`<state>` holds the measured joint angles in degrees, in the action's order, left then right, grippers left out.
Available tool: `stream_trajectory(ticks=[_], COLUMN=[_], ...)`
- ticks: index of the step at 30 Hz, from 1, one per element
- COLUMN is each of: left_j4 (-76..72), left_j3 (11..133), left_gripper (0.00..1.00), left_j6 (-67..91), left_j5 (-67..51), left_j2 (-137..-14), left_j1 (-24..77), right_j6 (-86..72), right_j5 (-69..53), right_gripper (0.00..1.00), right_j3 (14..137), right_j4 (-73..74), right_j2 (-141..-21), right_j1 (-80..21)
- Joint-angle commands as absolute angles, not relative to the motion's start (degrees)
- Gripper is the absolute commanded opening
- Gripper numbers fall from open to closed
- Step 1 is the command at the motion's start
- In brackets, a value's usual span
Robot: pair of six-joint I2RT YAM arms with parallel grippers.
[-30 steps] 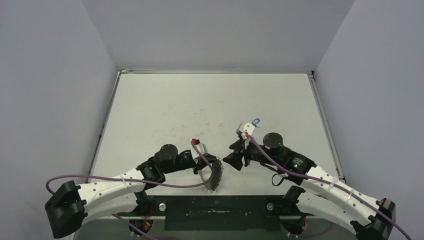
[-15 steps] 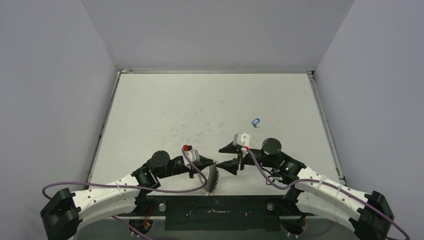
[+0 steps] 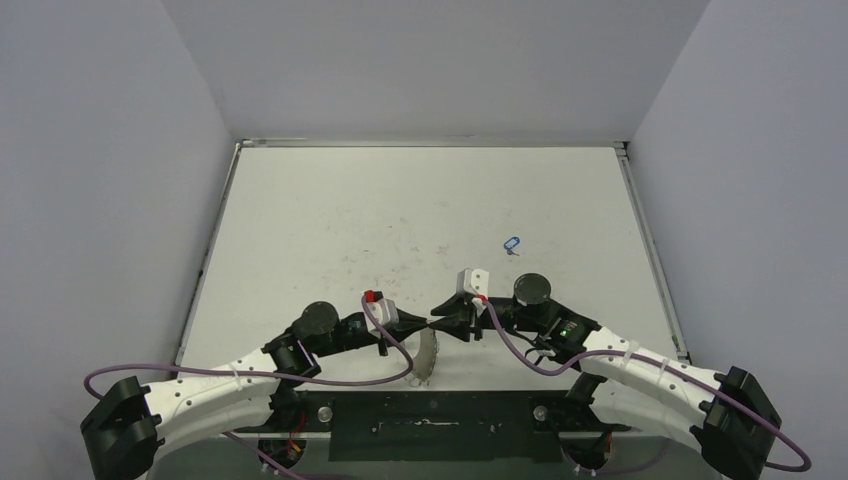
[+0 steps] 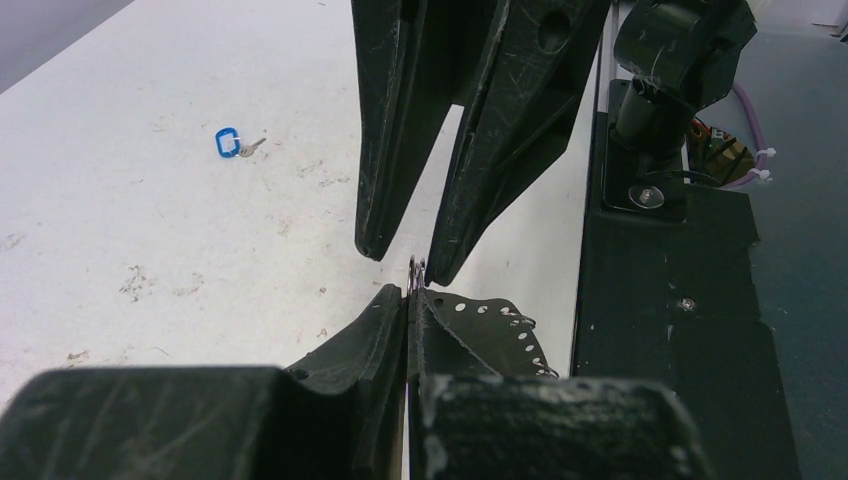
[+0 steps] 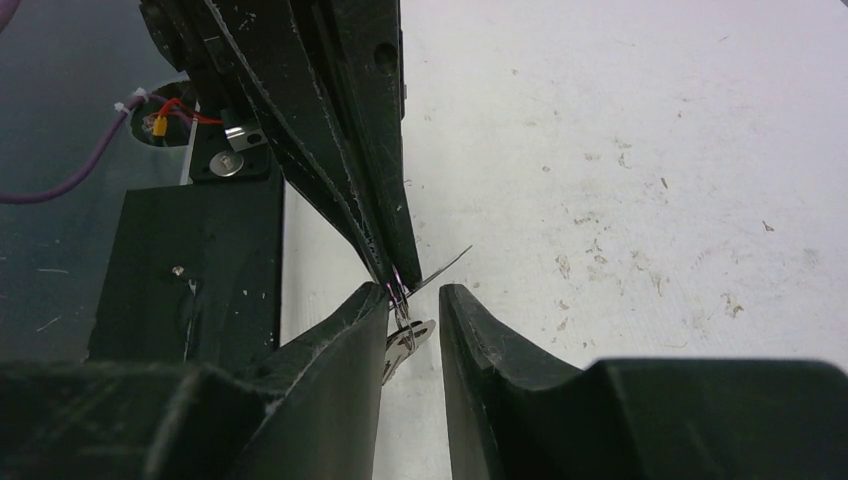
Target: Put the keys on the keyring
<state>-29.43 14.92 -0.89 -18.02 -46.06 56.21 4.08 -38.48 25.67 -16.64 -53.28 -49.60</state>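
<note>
The left hand (image 4: 410, 300) is clamped on the keyring (image 4: 480, 320) and holds it on edge over the near side of the desk (image 3: 330, 220). The right hand (image 5: 413, 297) meets it tip to tip, its fingers apart around a wire loop (image 5: 398, 290). I cannot tell whether a small key already hangs there. The blue key (image 3: 511, 243) lies on the desk at about 1 o'clock from the right hand, nearer to that arm.

Scuffed white table (image 3: 330, 220), grey walls (image 3: 100, 200)
</note>
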Motion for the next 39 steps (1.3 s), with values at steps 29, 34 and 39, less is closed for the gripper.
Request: stream_trajectory(ticks=[29,34,39], left_j4=[-20.1,-18.2,-20.0], left_j3=[18.1,19.1,19.3], left_gripper=[0.31,0.34,0.37], left_j6=[-8.0,-9.8,-10.4], left_j5=[-15.0,-15.0,-16.1], left_j2=[-38.4,-38.8,-40.8], left_j1=[56.5,56.5,56.5], right_j6=[9.2,12.2,12.9], right_j5=[-34.8,-31.5,-32.7], right_gripper=[0.00,0.00,0.00], right_j3=[46.1,54.9,61.1], right_j4=[17.3,32.2,38.1], right_j2=[-60.6,-66.4,-69.1], right_j1=[-50.4,-51.2,-52.7])
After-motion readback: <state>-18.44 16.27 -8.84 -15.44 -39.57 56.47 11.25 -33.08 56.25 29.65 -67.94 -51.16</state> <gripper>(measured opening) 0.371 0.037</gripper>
